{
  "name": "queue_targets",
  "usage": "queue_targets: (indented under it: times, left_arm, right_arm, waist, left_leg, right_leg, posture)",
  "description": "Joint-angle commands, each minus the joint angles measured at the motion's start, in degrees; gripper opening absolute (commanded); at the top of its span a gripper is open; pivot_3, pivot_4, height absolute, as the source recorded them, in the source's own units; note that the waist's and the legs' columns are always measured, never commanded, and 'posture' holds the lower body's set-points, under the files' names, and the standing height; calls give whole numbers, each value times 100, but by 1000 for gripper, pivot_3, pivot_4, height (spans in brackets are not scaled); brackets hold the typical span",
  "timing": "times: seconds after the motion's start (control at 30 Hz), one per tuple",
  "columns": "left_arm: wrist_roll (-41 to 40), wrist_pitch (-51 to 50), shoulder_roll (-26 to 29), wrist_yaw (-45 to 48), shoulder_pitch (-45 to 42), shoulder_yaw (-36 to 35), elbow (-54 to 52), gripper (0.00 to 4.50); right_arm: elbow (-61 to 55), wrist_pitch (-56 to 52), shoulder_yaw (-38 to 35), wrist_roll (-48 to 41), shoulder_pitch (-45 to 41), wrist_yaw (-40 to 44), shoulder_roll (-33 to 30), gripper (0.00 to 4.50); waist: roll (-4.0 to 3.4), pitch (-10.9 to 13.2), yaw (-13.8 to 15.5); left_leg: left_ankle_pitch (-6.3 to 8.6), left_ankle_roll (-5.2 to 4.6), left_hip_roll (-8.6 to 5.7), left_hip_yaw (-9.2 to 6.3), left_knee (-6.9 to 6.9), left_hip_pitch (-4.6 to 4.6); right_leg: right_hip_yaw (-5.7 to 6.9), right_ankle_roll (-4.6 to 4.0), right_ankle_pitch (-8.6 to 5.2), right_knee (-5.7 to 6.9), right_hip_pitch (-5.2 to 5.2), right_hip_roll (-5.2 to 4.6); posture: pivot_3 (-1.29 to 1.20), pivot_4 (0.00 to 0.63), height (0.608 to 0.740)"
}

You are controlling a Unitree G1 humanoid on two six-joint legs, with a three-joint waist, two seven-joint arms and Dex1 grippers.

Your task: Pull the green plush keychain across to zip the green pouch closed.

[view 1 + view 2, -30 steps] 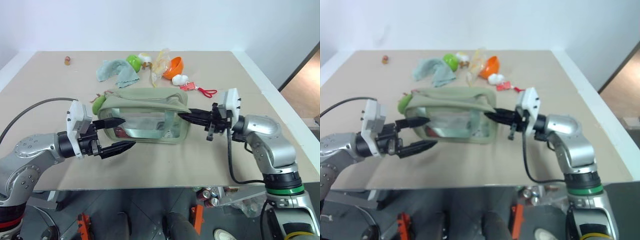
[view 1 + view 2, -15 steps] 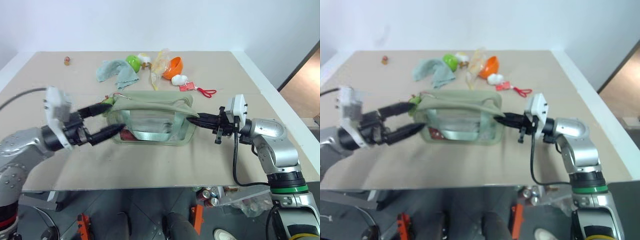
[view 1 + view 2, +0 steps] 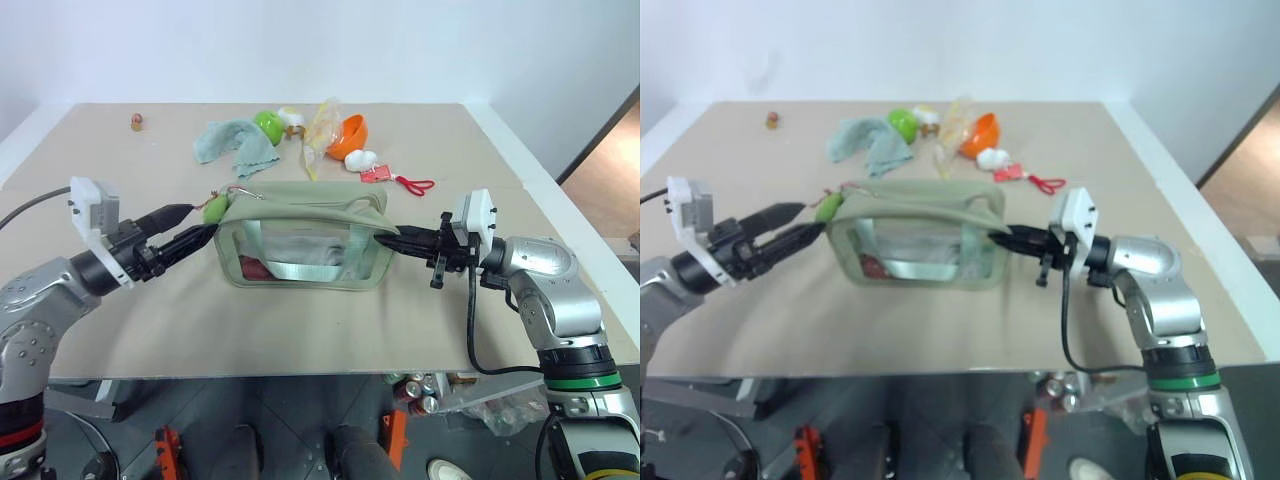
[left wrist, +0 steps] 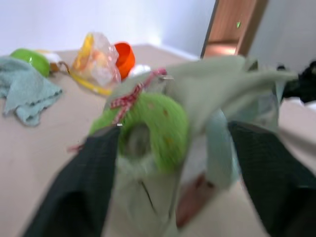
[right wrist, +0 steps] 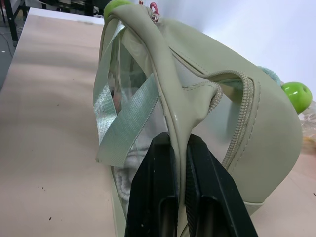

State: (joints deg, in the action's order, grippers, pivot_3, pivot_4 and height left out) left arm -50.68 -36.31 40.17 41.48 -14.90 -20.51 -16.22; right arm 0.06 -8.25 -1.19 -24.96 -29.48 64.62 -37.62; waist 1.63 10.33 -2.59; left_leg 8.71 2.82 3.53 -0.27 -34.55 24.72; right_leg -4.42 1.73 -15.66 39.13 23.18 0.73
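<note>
Beige tabletop (image 3: 300,330), white wall (image 3: 300,45), doorway (image 3: 610,140)

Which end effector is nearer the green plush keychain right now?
Left. The left end effector sits right at the green plush keychain, fingers either side of it, at the green pouch's left end. The right end effector pinches the pouch's opposite end.

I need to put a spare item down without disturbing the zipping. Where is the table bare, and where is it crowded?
Bare: the near strip between the green pouch and the table's front edge, and the far left corner around a small brown object. Crowded: behind the pouch, from the teal cloth to the red tag.
</note>
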Motion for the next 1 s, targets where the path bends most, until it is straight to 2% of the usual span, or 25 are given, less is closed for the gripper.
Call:
queue_targets:
  times: [0.03, 0.2, 0.23, 0.5, 0.67, 0.8, 1.0]
  left_arm:
    - [15, 80, -54, 22, -156, -31, 66, 2019]
    - [133, 35, -59, 95, -158, 34, 314, 218]
    - [161, 38, -52, 120, -160, 57, 343, 82]
    - [345, 180, 10, 234, -477, 98, 422, 82]
    - [300, 130, 204, 227, -1302, 102, 256, 82]
    - [391, 115, 99, 463, -2153, 702, 174, 82]
    - [1227, 660, -637, 1262, -2930, 2094, 820, 82]
  right_arm:
    - [-298, 14, -198, -29, 15, -63, -118, 0]
    - [-375, 22, -219, -17, 91, -112, -171, 0]
    - [-391, 22, -219, -16, 104, -120, -182, 0]
    - [-410, 44, -199, -7, 119, -171, -192, 0]
    - [-360, 76, -196, 21, 112, -151, -192, 0]
    - [-257, 104, -175, 63, 56, -124, -181, 0]
    - [-142, 179, -107, 156, 15, -109, -142, 0]
  waist:
    - [0, 0, -4]
    - [0, 0, -2]
    - [0, 0, -2]
    - [0, 0, -2]
    - [2, 0, -1]
    - [2, 0, 4]
    - [0, 0, 7]
  left_leg:
    - [0, 0, 0, 0, 0, 1]
    - [0, 0, 0, -1, 1, 1]
    - [0, 0, -1, -1, 1, 1]
    - [0, 0, -1, -1, -3, 0]
    - [0, 0, -1, -3, -4, 3]
    - [-1, 1, -5, -5, -6, 3]
    - [-1, 0, -14, -6, -11, 1]
  right_leg:
    - [-1, 0, 0, 0, 1, 0]
    - [0, 1, -1, 0, 1, 0]
    - [0, 1, -1, 0, 1, -1]
    - [0, 2, 2, 0, -1, 0]
    - [2, 2, 2, 0, -1, 0]
    - [2, 6, 3, 0, -4, -1]
    - [1, 13, 4, -1, -11, -4]
  posture:
    - [0, 150, 740]
    - [0, 150, 740]
    - [0, 150, 740]
    - [0, 150, 740]
    - [0, 150, 740]
    - [0, 150, 740]
    - [0, 150, 740]
